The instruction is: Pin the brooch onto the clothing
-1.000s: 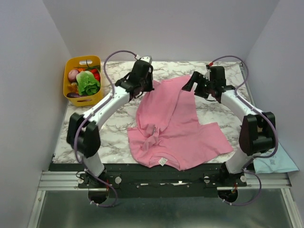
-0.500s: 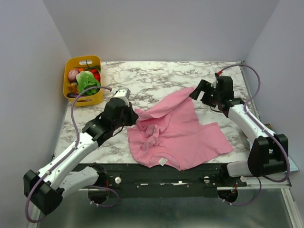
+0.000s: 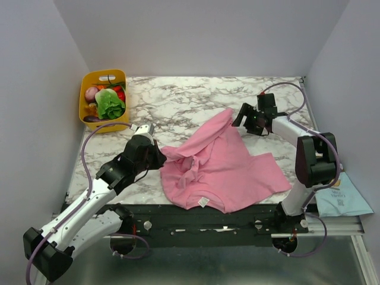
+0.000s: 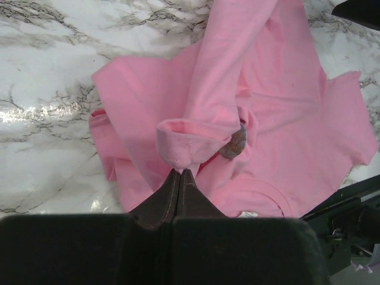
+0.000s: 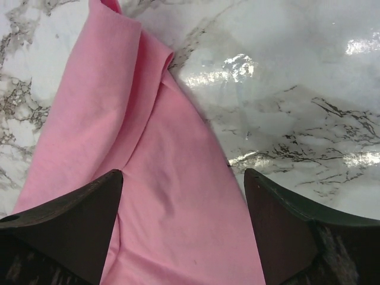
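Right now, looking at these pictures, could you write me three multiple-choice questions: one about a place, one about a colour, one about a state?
1. Where on the table is the basket?
A. far left corner
B. far right corner
C. middle of the near edge

2. What colour is the shirt?
A. blue
B. pink
C. white

3. How are the left fingers?
A. wide open over bare marble
B. shut on a fold of the shirt
C. shut on the basket

Answers:
1 A, the top view shows it in the far left corner.
2 B, the cloth is pink in every view.
3 B, the left wrist view shows them pinching pink cloth.
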Controlling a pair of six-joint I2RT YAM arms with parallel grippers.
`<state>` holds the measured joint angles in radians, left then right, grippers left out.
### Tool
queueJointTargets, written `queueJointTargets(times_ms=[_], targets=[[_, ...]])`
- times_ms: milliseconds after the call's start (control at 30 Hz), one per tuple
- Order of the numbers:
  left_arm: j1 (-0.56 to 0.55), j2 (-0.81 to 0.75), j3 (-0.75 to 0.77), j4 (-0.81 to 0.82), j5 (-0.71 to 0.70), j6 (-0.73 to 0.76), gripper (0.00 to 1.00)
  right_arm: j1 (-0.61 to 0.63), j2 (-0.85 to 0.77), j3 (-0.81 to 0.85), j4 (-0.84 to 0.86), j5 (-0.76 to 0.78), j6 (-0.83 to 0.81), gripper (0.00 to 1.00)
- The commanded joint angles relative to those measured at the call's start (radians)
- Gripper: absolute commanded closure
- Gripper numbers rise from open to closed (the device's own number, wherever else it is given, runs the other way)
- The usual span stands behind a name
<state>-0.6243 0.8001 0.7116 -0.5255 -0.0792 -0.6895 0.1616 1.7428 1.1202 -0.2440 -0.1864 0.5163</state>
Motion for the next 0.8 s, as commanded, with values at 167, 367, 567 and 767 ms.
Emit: queueJointTargets(times_ms=[167,367,567,767], targets=[[-0.006,0.039,0.031,0.008,-0.027,0.013,1.00,-0.008,0.162,0.271,-0.124,-0.059,-0.016,0.23],[-0.006,0.040,0.022,0.033,-0.010,0.015,1.00,-0.010,0.242,0.348,-0.147,-0.050,0.014,0.45],[-0.006,0.042,0.015,0.042,-0.005,0.016,1.00,-0.013,0.293,0.365,-0.147,-0.062,0.034,0.46],[-0.006,0.034,0.006,0.045,-0.010,0.015,1.00,-0.017,0.328,0.386,-0.147,-0.071,0.037,0.47]])
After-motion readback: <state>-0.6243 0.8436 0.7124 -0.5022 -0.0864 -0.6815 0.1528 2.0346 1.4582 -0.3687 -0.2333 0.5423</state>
